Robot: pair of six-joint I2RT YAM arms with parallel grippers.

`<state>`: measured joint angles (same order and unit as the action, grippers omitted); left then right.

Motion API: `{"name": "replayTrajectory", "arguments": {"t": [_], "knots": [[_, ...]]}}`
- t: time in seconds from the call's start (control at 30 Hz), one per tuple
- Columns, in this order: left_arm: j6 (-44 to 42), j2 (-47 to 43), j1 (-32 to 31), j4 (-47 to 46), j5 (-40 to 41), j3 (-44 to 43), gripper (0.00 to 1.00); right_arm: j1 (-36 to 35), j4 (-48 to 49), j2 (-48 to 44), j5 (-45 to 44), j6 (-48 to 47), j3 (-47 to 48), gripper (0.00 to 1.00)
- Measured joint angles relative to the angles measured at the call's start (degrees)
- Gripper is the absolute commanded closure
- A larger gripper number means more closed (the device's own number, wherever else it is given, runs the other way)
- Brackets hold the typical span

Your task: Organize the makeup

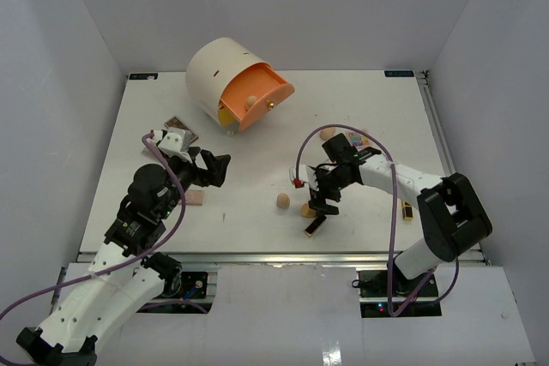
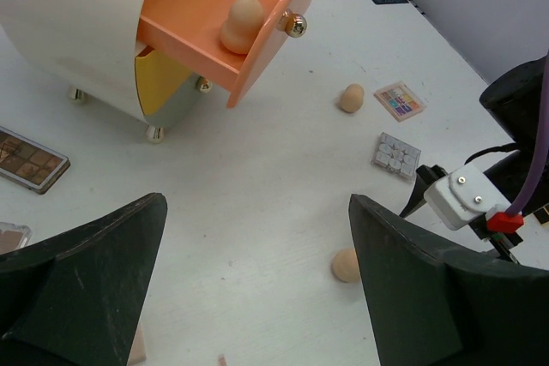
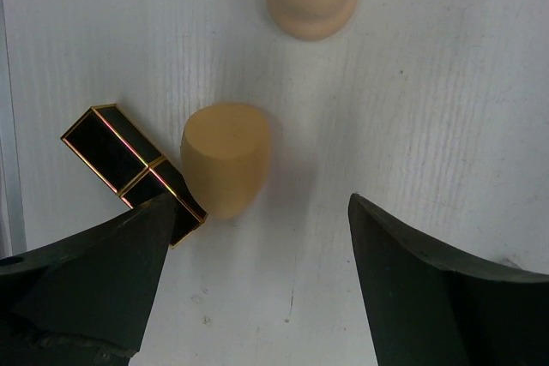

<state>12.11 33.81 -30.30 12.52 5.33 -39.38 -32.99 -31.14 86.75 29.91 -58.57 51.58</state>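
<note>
Makeup [image 1: 197, 197] is seen scattered over the table [image 1: 257, 152] in the top view. Pretty much all of it is out in front of the cream drawer unit [image 1: 219, 75], except one tan sponge [image 1: 251, 101] that's sat inside its pulled-out orange drawer [image 1: 268, 90]. Two more sponges [image 1: 282, 201] and a black-and-gold case [image 1: 314, 226] are found well in front of the unit, off to its right, by the right gripper [image 1: 322, 206]. The left gripper [image 1: 221, 169] is held in front of the unit, slightly to its left

From the left wrist, the left gripper [image 2: 257, 289] is shown spread wide with nothing in it. A colour palette [image 2: 400, 100] and a grey palette [image 2: 395, 154] are laid out to the unit's [image 2: 69, 23] right, and a brown palette [image 2: 30, 160] to its left

From the right wrist, the right gripper [image 3: 257, 280] is seen opened wide and empty too. One sponge [image 3: 226, 169] is lying just ahead of the fingers [image 3: 86, 280], with the case [image 3: 133, 173] right up against it
</note>
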Motion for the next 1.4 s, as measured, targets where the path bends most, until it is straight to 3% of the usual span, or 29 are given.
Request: {"name": "replayTrajectory", "arguments": {"t": [0.3,0.47,0.6,0.8,0.97,1.13,1.4], "knots": [[0.0,0.3,0.0,-0.1,-0.1,0.0,0.02,-1.2,-0.6,3.0,0.5,-1.9,0.6,0.27],[0.0,0.3,0.0,-0.1,-0.2,0.1,0.02,-1.2,-0.3,4.1,1.7,-1.2,1.2,0.47],[0.0,0.3,0.0,0.0,-0.3,0.3,0.02,-1.3,-0.2,4.9,2.4,-0.4,1.1,0.71],[0.0,0.4,0.0,0.0,-0.3,0.3,0.02,-1.3,-0.2,4.8,2.9,0.2,1.2,0.91],[0.0,0.4,0.0,-0.1,-1.2,0.3,0.02,-0.6,-5.1,3.9,3.5,-1.2,6.1,0.92],[0.0,1.1,0.0,-0.1,-3.2,0.3,0.02,0.2,-8.3,0.8,3.4,-1.4,19.2,0.92],[-0.1,1.5,0.0,-0.1,-5.9,0.4,0.02,0.3,-0.3,1.5,-0.6,9.9,41.1,0.92]]}}
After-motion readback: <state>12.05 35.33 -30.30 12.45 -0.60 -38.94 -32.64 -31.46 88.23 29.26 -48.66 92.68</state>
